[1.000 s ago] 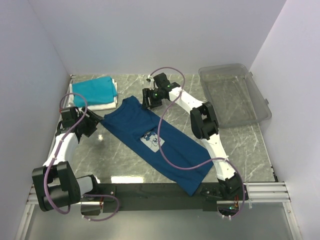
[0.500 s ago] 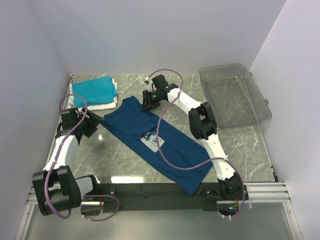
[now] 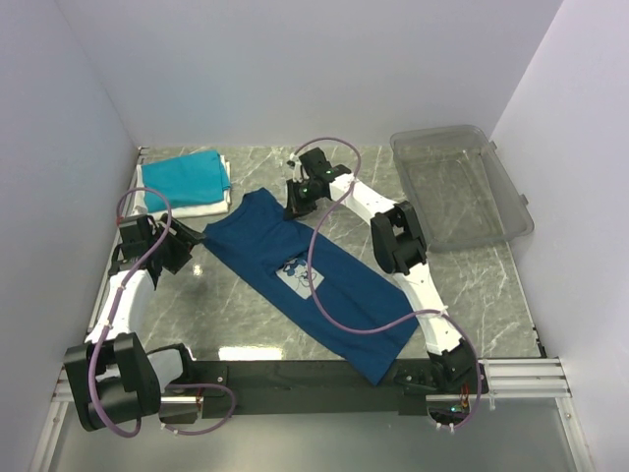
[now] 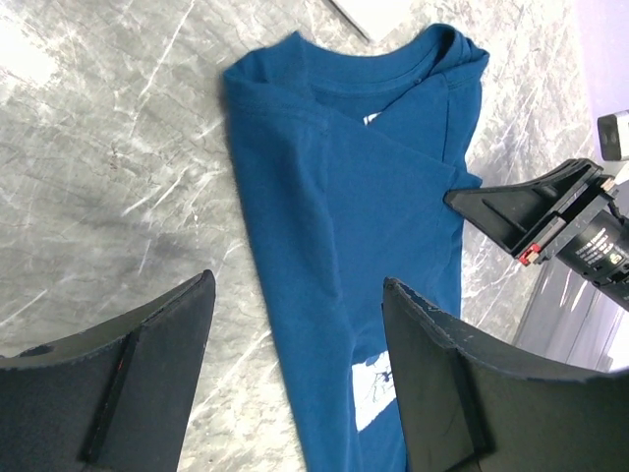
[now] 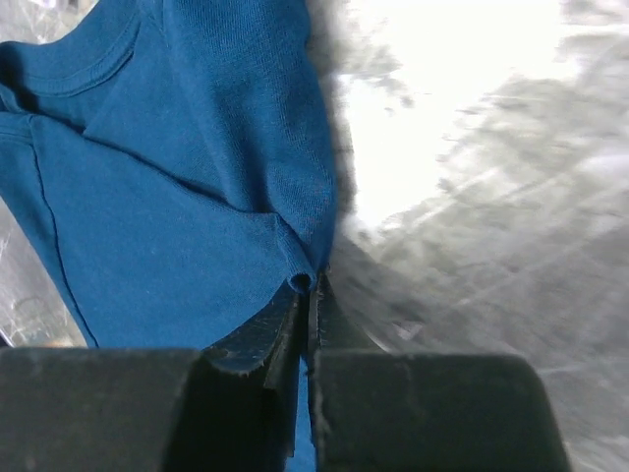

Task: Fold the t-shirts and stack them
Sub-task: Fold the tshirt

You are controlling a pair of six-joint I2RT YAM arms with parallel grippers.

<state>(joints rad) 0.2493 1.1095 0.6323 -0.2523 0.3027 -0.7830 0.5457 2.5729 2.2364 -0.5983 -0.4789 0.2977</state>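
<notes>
The marble surface (image 3: 472,285) carries a navy t-shirt (image 3: 256,246) folded into a long band, lying diagonally between the arms, with a clear bin (image 3: 462,192) at the far right. A teal t-shirt (image 3: 187,175) lies folded on a white t-shirt (image 3: 201,207) in the far left corner. The right end effector (image 5: 307,295) is clenched on the navy t-shirt's edge near the collar, while the left end effector (image 4: 297,283) hangs released over the opposite edge.
</notes>
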